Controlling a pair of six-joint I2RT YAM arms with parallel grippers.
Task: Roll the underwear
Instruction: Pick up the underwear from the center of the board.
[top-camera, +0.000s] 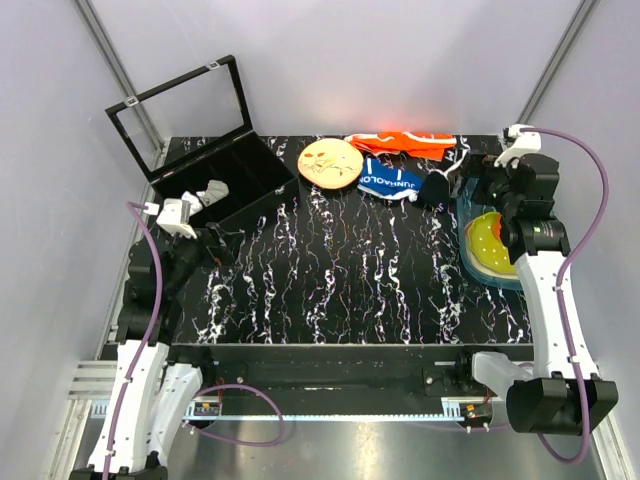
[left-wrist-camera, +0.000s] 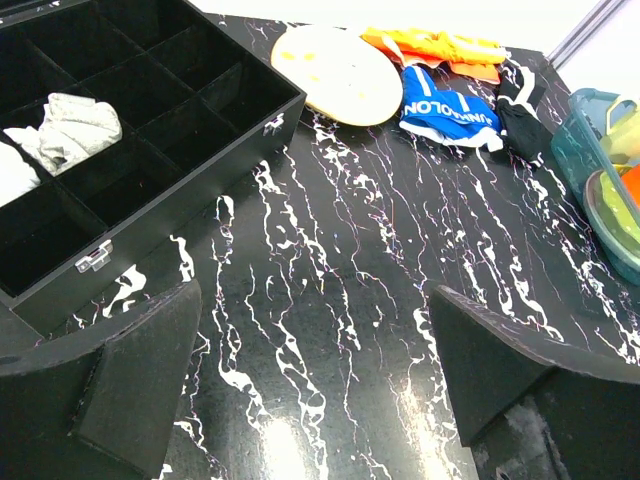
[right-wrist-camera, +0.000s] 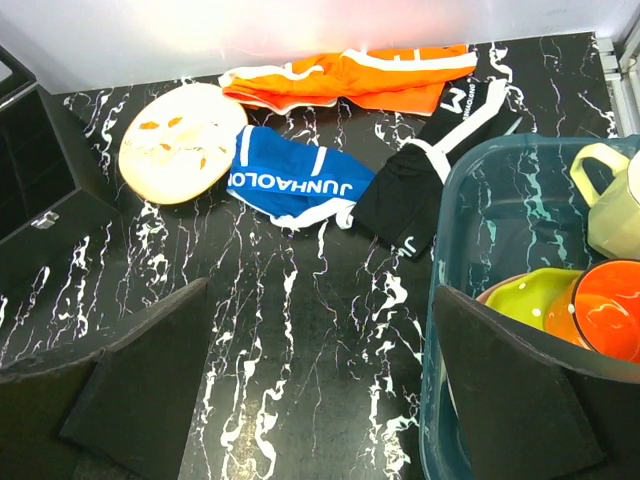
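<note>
The royal-blue underwear (top-camera: 388, 180) with white waistband and lettering lies crumpled at the far middle-right of the black marbled table. It also shows in the left wrist view (left-wrist-camera: 445, 112) and the right wrist view (right-wrist-camera: 300, 180). My right gripper (top-camera: 466, 192) is open and empty, high over the table just right of the underwear and short of it in the right wrist view (right-wrist-camera: 320, 292). My left gripper (top-camera: 212, 243) is open and empty at the left side, far from the underwear, over bare table (left-wrist-camera: 315, 300).
An orange cloth (right-wrist-camera: 350, 75) lies behind the underwear and a black garment (right-wrist-camera: 420, 180) to its right. A cream plate (top-camera: 330, 163) sits to its left. An open black compartment box (left-wrist-camera: 150, 120) holds white cloths (left-wrist-camera: 70, 125). A teal bin (right-wrist-camera: 500, 200) with bowls stands by the right gripper.
</note>
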